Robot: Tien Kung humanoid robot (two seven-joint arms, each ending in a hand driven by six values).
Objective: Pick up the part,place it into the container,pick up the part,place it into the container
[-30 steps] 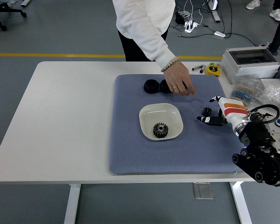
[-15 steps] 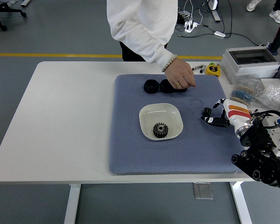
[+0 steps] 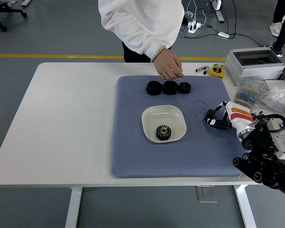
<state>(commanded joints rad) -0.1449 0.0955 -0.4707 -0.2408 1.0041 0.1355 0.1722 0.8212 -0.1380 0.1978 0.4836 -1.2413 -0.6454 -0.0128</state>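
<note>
Right robot hand (image 3: 217, 118) curling fingers around small black gear (image 3: 210, 114), resting on blue mat (image 3: 133, 152). We are seeing white bowl (image 3: 176, 118) left of it, holding one gear (image 3: 163, 132). Person's hand (image 3: 169, 64) hovering beyond, near three black parts (image 3: 169, 87).

White table (image 3: 66, 123) bears a blue mat (image 3: 133, 156) and grey box (image 3: 254, 64).
</note>
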